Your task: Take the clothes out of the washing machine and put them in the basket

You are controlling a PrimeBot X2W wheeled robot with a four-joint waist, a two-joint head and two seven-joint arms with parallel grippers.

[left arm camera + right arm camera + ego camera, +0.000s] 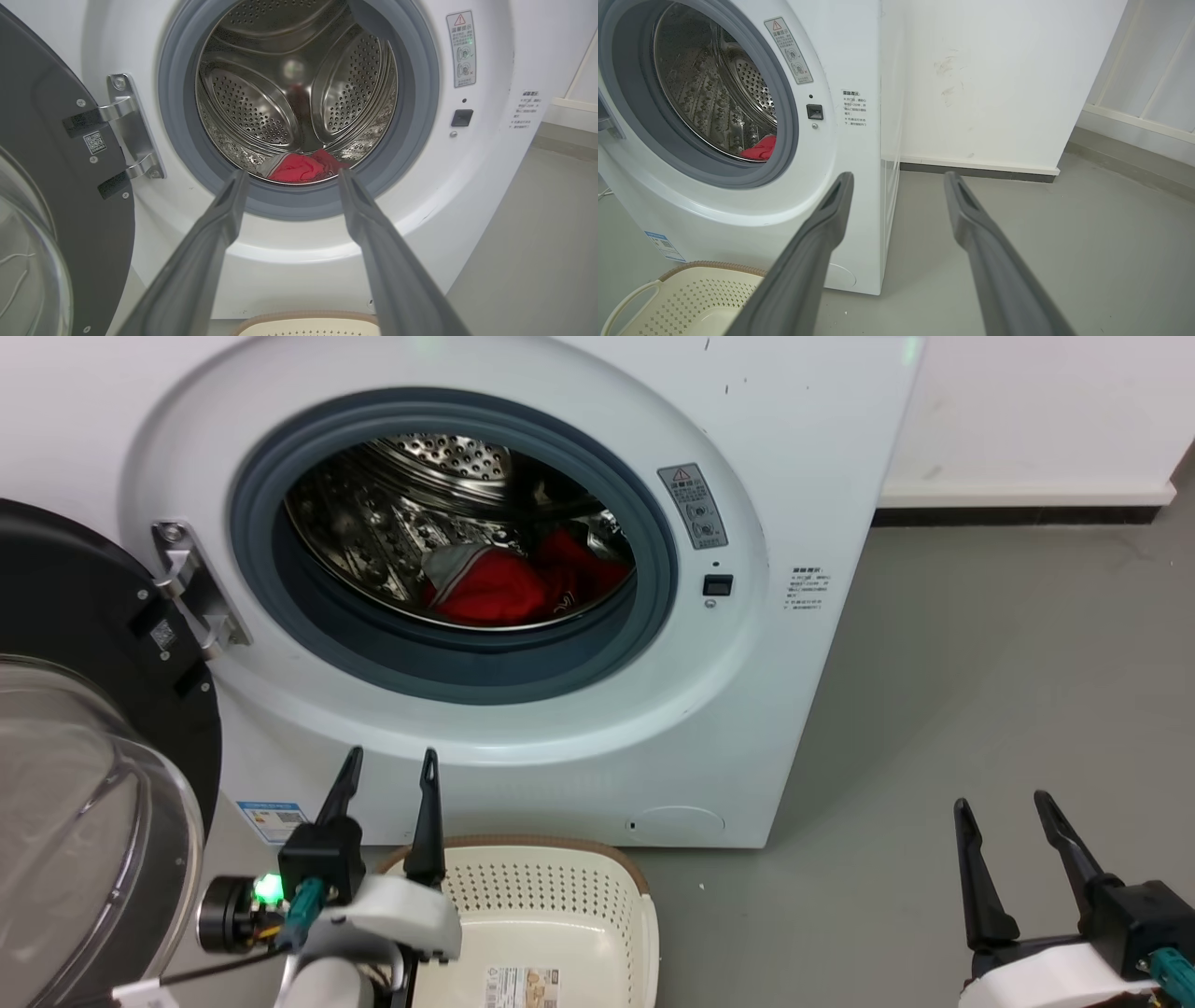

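The white washing machine [794, 476] stands with its round door swung open to the left. Red clothes [504, 586] with a grey-white part lie at the bottom of the steel drum, seen also as clothes [301, 168] and clothes [760, 149]. The cream basket [551, 896] sits on the floor below the door ring; the basket [686, 294] holds nothing but a label sticker. My left gripper [390, 763] is open above the basket's near-left side, pointing at the machine's front; the left gripper [289, 175] holds nothing. My right gripper [1001, 801] is open over the bare floor to the right.
The open black-rimmed glass door [84, 784] bulges out at the left, close beside my left arm. Grey floor [980, 709] stretches to the right of the machine, up to a white wall with a dark skirting [971, 170].
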